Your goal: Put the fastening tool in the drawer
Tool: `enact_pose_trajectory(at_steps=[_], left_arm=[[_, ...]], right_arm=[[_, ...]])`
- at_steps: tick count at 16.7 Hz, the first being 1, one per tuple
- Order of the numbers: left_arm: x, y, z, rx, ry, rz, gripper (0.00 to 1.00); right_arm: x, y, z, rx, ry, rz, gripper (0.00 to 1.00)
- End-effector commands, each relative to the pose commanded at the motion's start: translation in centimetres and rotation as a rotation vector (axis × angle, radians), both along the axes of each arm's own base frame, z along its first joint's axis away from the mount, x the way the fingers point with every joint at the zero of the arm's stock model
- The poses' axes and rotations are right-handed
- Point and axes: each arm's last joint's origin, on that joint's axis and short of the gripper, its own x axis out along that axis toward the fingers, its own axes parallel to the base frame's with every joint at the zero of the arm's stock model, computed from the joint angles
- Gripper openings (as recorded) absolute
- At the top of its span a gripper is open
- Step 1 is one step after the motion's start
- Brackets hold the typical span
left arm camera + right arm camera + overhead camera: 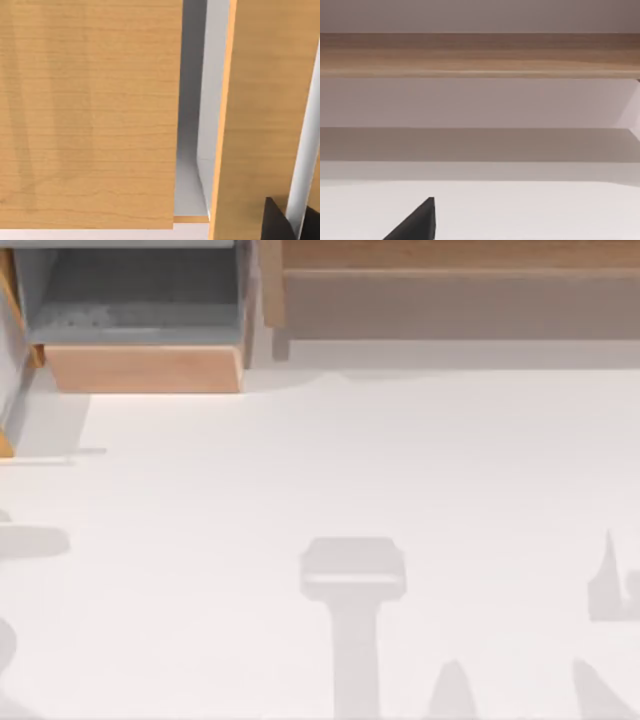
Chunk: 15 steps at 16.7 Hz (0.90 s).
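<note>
One drawer [140, 368] stands pulled open at the bench's [300, 470] far left, its grey inside bare and its tan front panel facing the bench. One long wooden shelf unit [450, 290] lies to its right. The fastening tool cannot be located. Judged from this, closing the drawer remains. The left gripper [287, 222] sits close to the drawer's panel, the right gripper [417, 222] faces the shelf unit; jaws' opening cannot be told.

The top camera is looking straight down on the worktop [330, 490]. The left wrist camera is facing the drawer [140, 335] up close, while the right wrist camera is facing the wooden shelf unit [480, 55], shared with the top view.
</note>
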Motion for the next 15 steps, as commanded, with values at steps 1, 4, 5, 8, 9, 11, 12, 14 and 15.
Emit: enact_pose_trajectory(at_steps=[1,4,5,8,9,11,12,14,15], left_arm=[[0.6,-0.1,0.0,0.0,0.0,0.0,0.0],[1.3,-0.1,0.0,0.0,-0.001,0.0,0.0],[1.3,-0.1,0.0,0.0,-0.001,0.0,0.0],[1.6,-0.1,-0.2,-0.007,0.01,0.0,0.0],[2.1,-0.1,-0.3,-0.008,0.012,0.001,0.0],[3.8,0.1,-0.2,-0.004,0.007,0.006,0.0],[4.8,0.2,-0.1,-0.001,0.002,0.007,0.0],[6.6,0.0,0.0,0.0,0.0,0.003,0.0],[7.1,-0.1,0.0,-0.003,0.003,0.003,0.0]], right_arm=[[0.0,0.0,0.0,0.0,0.0,0.0,1.0],[0.0,0.0,0.0,0.0,0.0,0.0,1.0],[0.0,0.0,0.0,0.0,0.0,0.0,1.0],[0.0,0.0,0.0,0.0,0.0,0.0,1.0],[0.0,0.0,0.0,0.0,0.0,0.0,1.0],[0.0,0.0,0.0,0.0,0.0,0.0,1.0],[0.0,0.0,0.0,0.0,0.0,0.0,1.0],[0.0,0.0,0.0,0.0,0.0,0.0,1.0],[0.0,0.0,0.0,0.0,0.0,0.0,1.0]])
